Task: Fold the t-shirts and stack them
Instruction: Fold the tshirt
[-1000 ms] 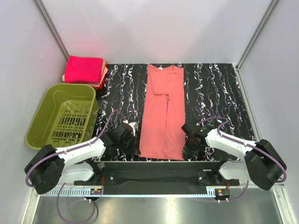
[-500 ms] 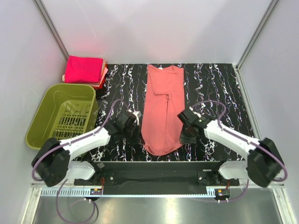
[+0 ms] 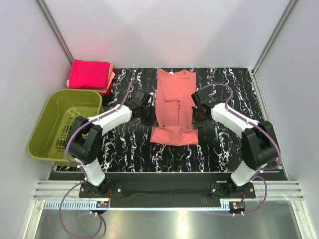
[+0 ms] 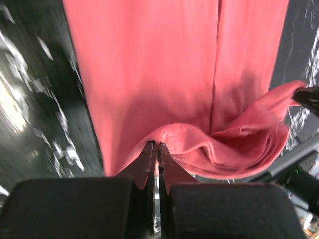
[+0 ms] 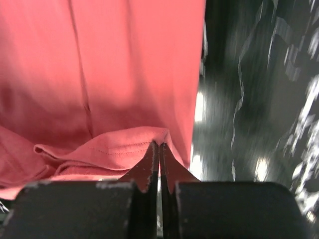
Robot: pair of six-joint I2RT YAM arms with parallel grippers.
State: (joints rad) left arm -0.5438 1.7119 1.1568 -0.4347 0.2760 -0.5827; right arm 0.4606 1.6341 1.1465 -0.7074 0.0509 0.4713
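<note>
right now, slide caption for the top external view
Left gripper and right gripper pinch the salmon t-shirt by its hem, mid-fold; folded pink shirts and green basket at left

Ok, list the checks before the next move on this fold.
1. Left gripper shut on shirt hem: ok.
2. Right gripper shut on hem: ok.
3. Grippers level across shirt: ok.
4. Hem taut between grips: not ok, it sags.
5. Collar end flat on table: ok.
6. Basket clear of both arms: not ok, left arm is over its right side.
</note>
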